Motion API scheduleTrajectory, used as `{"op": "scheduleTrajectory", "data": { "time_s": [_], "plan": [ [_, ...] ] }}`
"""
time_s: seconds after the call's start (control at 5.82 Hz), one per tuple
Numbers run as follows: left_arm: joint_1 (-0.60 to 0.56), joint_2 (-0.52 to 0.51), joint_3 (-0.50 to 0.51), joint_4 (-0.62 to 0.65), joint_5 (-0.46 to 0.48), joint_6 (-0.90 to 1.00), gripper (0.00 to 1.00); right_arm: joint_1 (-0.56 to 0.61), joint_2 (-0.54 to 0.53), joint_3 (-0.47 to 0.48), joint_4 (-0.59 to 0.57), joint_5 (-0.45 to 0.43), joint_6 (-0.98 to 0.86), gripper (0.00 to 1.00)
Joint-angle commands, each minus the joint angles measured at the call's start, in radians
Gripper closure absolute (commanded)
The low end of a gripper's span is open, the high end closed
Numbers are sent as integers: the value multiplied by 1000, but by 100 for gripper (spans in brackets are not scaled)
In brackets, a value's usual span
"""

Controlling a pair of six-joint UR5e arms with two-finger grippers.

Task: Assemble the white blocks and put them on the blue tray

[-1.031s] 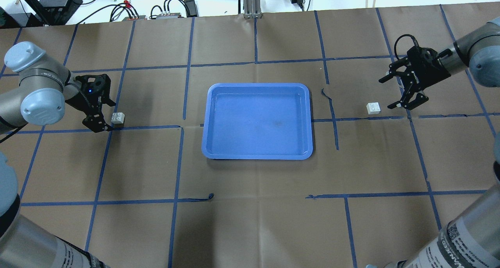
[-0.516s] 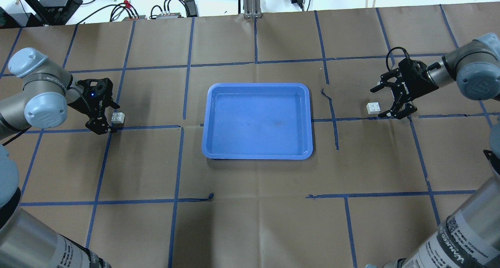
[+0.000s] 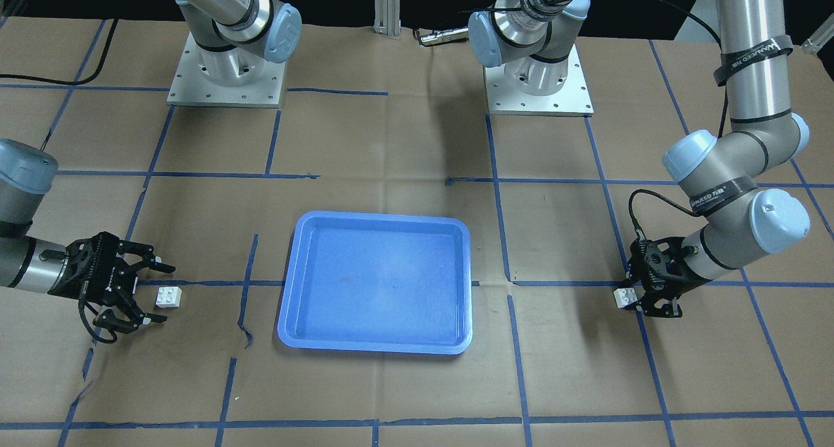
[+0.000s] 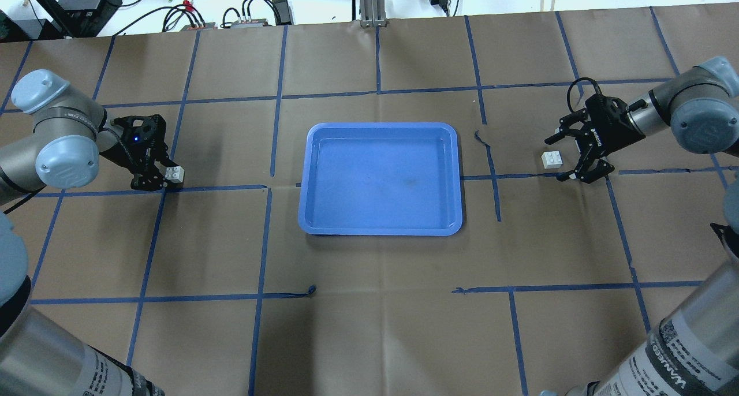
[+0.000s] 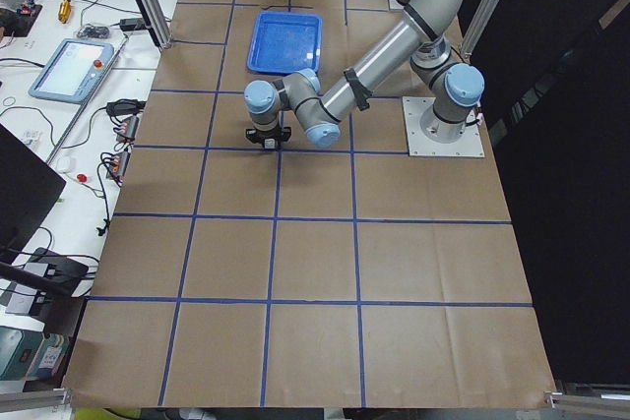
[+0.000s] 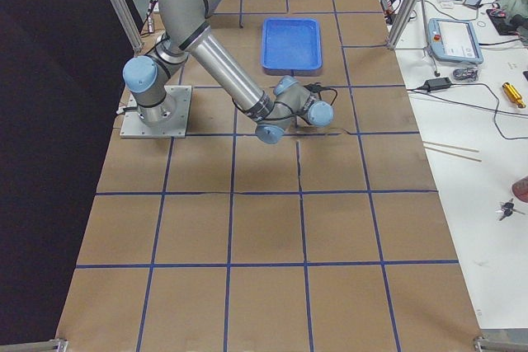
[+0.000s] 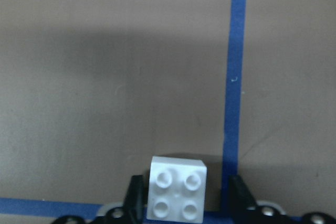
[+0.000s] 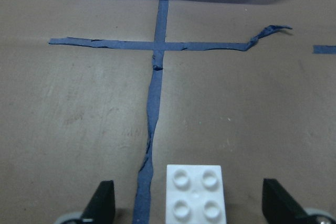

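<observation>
The blue tray (image 4: 381, 179) lies at the table's middle, empty. One white block (image 4: 174, 174) sits on the paper to its left. My left gripper (image 4: 166, 176) is low around it. In the left wrist view this block (image 7: 176, 195) stands between the fingers (image 7: 135, 198): one touches it and the other stands a small gap away. The other white block (image 4: 552, 159) sits right of the tray. My right gripper (image 4: 558, 158) is wide open, its jaws on either side of it. The right wrist view shows that block (image 8: 194, 192) well clear of both fingers (image 8: 102, 200).
Brown paper with blue tape lines covers the table (image 4: 369, 303). A loose curl of tape (image 4: 482, 139) lies between the tray and the right block. Cables and electronics (image 4: 190, 15) line the far edge. The arm bases (image 3: 225, 75) stand at the robot's side.
My left gripper's jaws have narrowed around its white block. My right gripper has moved left and lower, so its block now lies between the open jaws.
</observation>
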Motion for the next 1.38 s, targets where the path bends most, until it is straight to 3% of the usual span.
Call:
{"op": "scheduleTrajectory", "data": {
  "time_s": [0.0,0.52,0.86,1.03,1.2],
  "plan": [
    [0,9,15,-11,-1,-1,87,-4,-3,1,1,-2,6,0],
    [-73,35,93,-77,-3,-23,92,-4,-3,-1,1,1,4,2],
    [-220,32,176,-140,-1,-201,92,-4,-2,-1,3,1,-1,13],
    [-300,32,177,-140,-4,-301,92,-4,-2,-1,1,1,1,29],
    [-380,28,180,-131,-6,-361,92,-4,-3,-1,3,0,-1,38]
  ]
}}
